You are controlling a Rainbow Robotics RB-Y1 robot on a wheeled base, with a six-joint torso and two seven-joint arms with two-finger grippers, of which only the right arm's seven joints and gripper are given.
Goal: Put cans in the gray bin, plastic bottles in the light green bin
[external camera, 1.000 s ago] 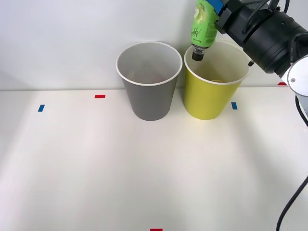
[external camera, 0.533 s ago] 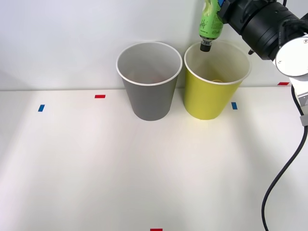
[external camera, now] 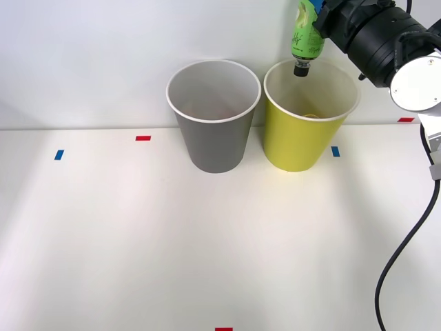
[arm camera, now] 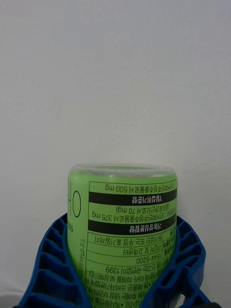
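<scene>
Two blue ribbed fingers [arm camera: 53, 260] curve around the sides of the plastic bottle [arm camera: 127, 231], one on each flank, so the jaws are closed on its body and hold it. In the right wrist view the bottle's flat base faces a plain white wall, and its green label carries dark printed bands and fine text.

From the front view, the right gripper [external camera: 318, 15] sits at about one o'clock in the scene, at the end of a black arm that comes in from the three o'clock side. The plastic bottle [external camera: 306, 36] hangs from it upside down and nearly upright, black cap lowest, in the air above the mouth of the light green bin [external camera: 303, 141]. The cap is over the far part of the opening, near the back rim, and does not touch the bin. Something small and pale lies low inside this bin; what it is cannot be told.

Just beside it, at its nine o'clock, stands the gray bin [external camera: 215, 141], upright, rims close together but apart. Both bins rest on the white table [external camera: 207, 241] near the wall. Small red and blue tape marks [external camera: 142, 138] dot the tabletop around them.
</scene>
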